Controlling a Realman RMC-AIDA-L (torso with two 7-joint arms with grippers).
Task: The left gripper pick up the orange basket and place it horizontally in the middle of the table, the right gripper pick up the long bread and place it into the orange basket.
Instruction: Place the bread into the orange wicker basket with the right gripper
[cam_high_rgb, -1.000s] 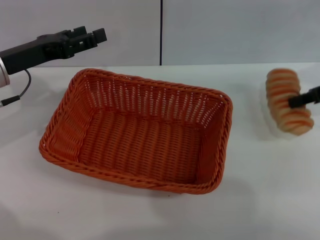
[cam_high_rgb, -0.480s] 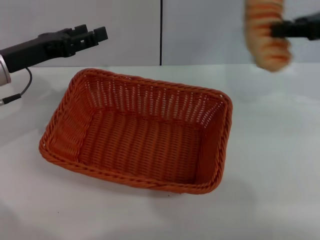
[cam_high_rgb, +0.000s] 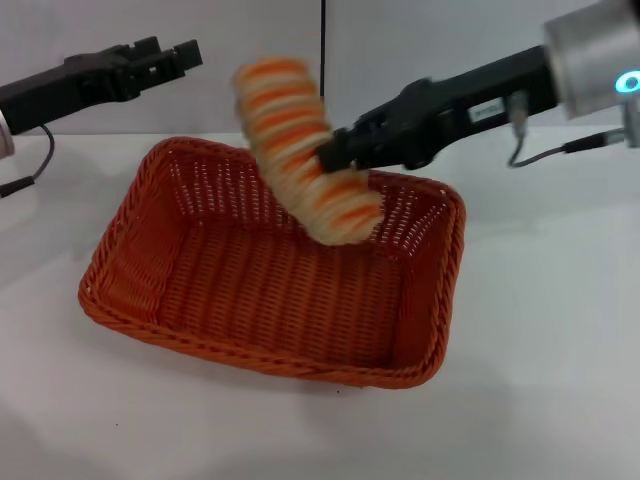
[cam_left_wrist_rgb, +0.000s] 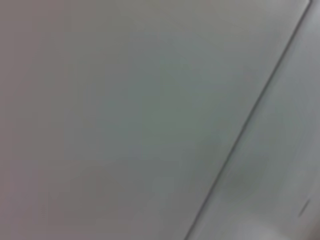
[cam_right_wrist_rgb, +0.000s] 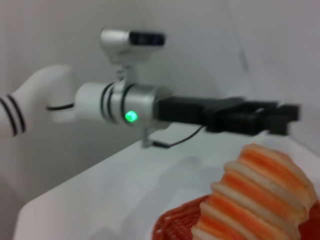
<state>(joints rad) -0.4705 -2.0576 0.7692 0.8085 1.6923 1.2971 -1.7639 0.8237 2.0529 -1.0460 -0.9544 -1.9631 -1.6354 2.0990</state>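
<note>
The orange basket (cam_high_rgb: 128, 245) lies on the white table (cam_high_rgb: 545, 345), long side across, a little left of centre. Above its far half the long bread (cam_high_rgb: 290, 125) hangs tilted in the air, cream with orange stripes. My right gripper (cam_high_rgb: 330, 155) reaches in from the right and is shut on the loaf's side. The right wrist view shows the bread (cam_right_wrist_rgb: 255, 195) close up over the basket rim (cam_right_wrist_rgb: 172, 225). My left gripper (cam_high_rgb: 165, 57) is raised beyond the basket's far left corner, open and holding nothing. It also shows across the table as the left gripper (cam_right_wrist_rgb: 277, 117).
A light grey wall with a dark vertical seam (cam_high_rgb: 323, 55) stands behind the table. The left wrist view shows only that wall and a seam (cam_left_wrist_rgb: 245, 130). A black cable (cam_high_rgb: 25, 170) hangs from the left arm at the far left.
My right gripper has carried the bread from the upper right leftward and up, to above the basket. The left gripper has shifted slightly to the left. The basket has not moved.
</note>
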